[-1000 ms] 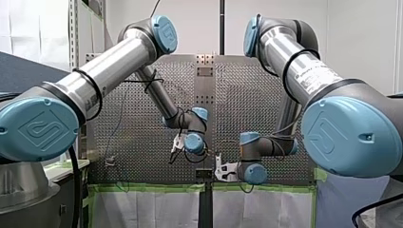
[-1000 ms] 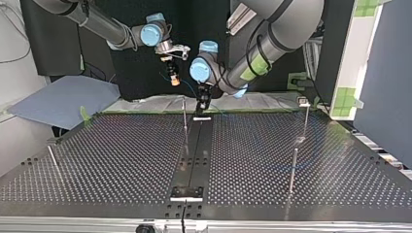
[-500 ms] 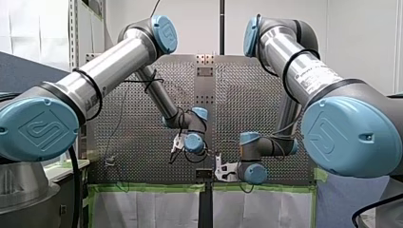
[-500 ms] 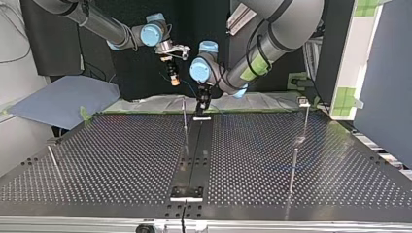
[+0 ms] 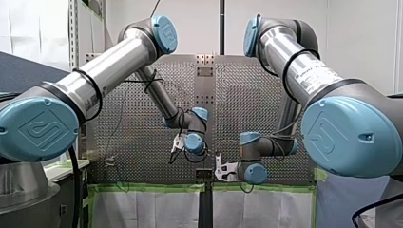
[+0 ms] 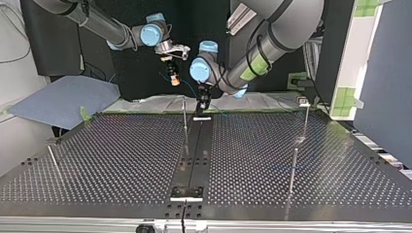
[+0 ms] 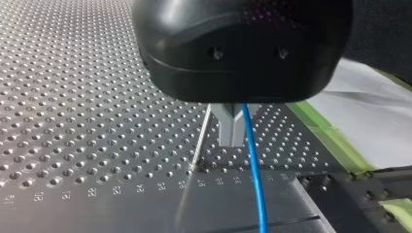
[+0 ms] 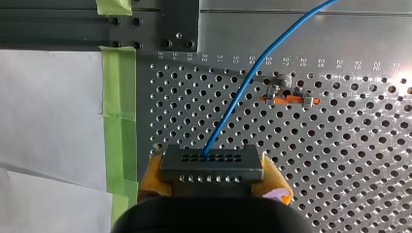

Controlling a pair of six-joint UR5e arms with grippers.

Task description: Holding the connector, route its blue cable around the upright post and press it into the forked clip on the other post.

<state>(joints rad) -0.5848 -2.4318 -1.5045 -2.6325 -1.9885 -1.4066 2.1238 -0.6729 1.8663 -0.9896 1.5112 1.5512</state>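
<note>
Left of upright post in top view: right gripper clenched on connector between yellow pads, blue cable leaving its face. Just right of post: left gripper low over perforated table, cable running alongside; jaw state not discernible.
</note>
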